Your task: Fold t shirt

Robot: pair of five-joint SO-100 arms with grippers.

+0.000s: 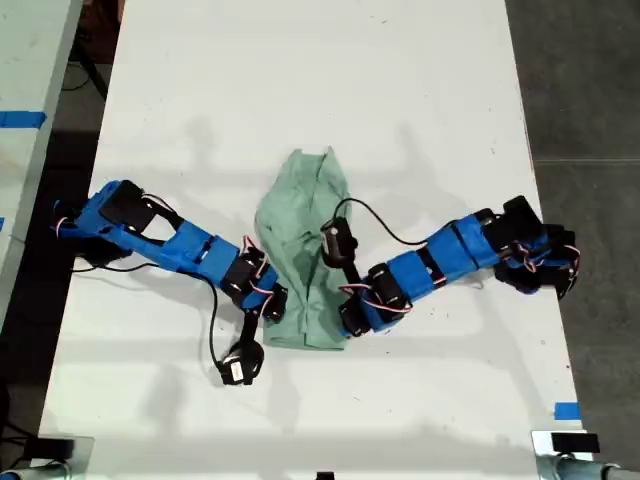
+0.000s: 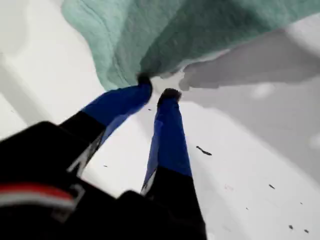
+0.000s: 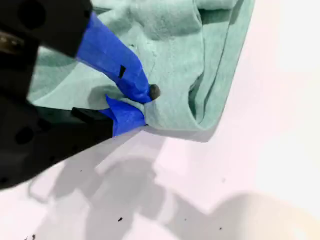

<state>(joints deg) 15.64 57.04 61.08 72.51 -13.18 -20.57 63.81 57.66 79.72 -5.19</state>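
From the exterior view, the t shirt lies bunched lengthwise on the bench between both arms, partly folded. My first hand, nearly closed, pinches its edge; my second hand clamps a hem. Flattening and final folds remain.

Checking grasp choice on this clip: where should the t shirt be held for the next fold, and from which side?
Judging by its pose, take the t shirt at its two corners on the hem edge nearest the exterior view's bottom, one from each side. It lies bunched lengthwise, and that edge is clamped in my second hand. My first hand and my second hand are already there, one at each corner.
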